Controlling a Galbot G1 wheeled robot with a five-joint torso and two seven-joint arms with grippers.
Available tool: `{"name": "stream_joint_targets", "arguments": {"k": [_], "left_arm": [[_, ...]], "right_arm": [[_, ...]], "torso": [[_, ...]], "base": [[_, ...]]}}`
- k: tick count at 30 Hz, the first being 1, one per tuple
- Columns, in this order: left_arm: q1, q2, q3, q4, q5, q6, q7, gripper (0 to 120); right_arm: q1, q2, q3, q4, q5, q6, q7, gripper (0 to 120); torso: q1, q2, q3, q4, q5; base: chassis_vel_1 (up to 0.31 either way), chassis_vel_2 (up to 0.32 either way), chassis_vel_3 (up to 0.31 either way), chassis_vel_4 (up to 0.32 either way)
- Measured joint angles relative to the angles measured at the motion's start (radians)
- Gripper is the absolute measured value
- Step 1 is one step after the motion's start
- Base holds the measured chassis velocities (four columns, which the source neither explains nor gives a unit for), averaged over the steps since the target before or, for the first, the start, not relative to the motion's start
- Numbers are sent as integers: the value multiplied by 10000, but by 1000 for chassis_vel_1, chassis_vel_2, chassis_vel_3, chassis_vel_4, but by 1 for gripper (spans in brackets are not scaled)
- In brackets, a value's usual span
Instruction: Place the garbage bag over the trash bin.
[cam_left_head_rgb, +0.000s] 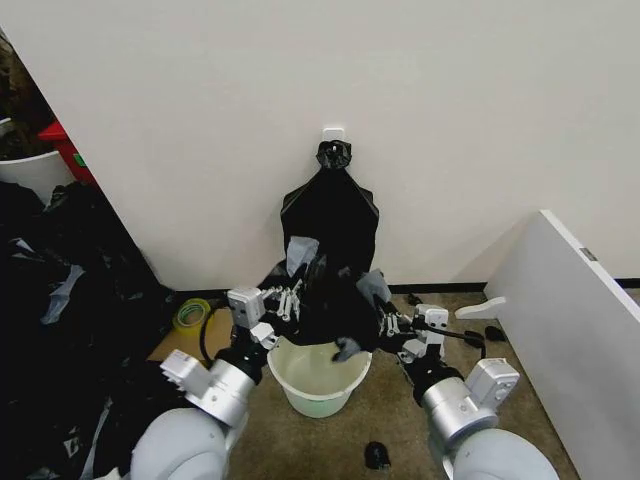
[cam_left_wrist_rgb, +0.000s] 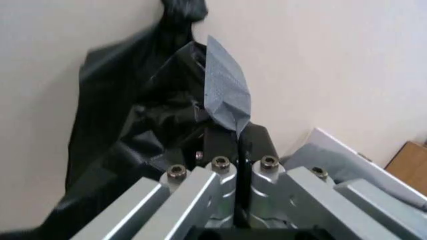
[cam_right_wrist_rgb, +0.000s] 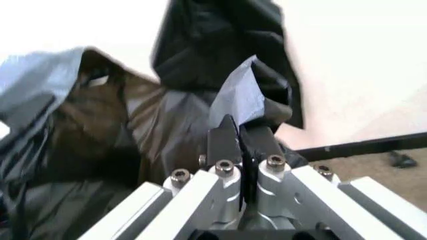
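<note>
R gripper (cam_right_wrist_rgb: 239, 131) sits low-centre, 2 black pads (cam_right_wrist_rgb: 222, 142) pressed together w/ a fold of the bag (cam_right_wrist_rgb: 167, 130) pinched between them. Bag film rises past the pads in a grey-shining peak, then spreads wide & crinkled across the view (glossy black, brownish where light comes through). A darker black bundle (cam_right_wrist_rgb: 213, 30) hangs behind it against the wall (cam_right_wrist_rgb: 360, 60). Brown carpet (cam_right_wrist_rgb: 373, 167) & a black baseboard (cam_right_wrist_rgb: 360, 145) show beyond.

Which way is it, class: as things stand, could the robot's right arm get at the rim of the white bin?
Probably not freely: the right gripper is shut on the garbage bag, which hangs over the trash bin, draping its far rim. The near rim lies bare, close below.
</note>
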Motion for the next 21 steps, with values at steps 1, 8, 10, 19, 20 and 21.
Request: {"name": "stream_joint_targets", "arguments": {"k": [1, 8, 10, 19, 20, 21], "left_arm": [[-9, -85, 78, 116, -1, 8, -19, 0], [64, -453, 214, 736, -135, 114, -167, 0], [46, -534, 265, 1058, -143, 89, -194, 0], [307, -993, -24, 2328, 153, -243, -255, 0], [419, -1070, -64, 2559, 301, -331, -268, 0], [527, -1161, -78, 2726, 487, -429, -270, 0]], "right_arm": [[-12, -99, 149, -2, 169, 4, 44, 0], [149, -309, 205, -10, 814, -3, 212, 0], [178, -121, 67, -11, 772, 80, 190, 0], [171, 1135, -424, -1028, 107, 729, 142, 0], [10, 1218, -450, -1310, -124, 838, 133, 0], [-174, 1275, -481, -1594, -299, 924, 128, 0]], "torso": [[0, 0, 0, -3, 0], [0, 0, 0, 1, 0], [0, 0, 0, -2, 1], [0, 0, 0, 0, 1], [0, 0, -1, 1, -2], [0, 0, 0, 0, -2]], "base": [[0, 0, 0, 0], [0, 0, 0, 0], [0, 0, 0, 0], [0, 0, 0, 0], [0, 0, 0, 0], [0, 0, 0, 0]]}}
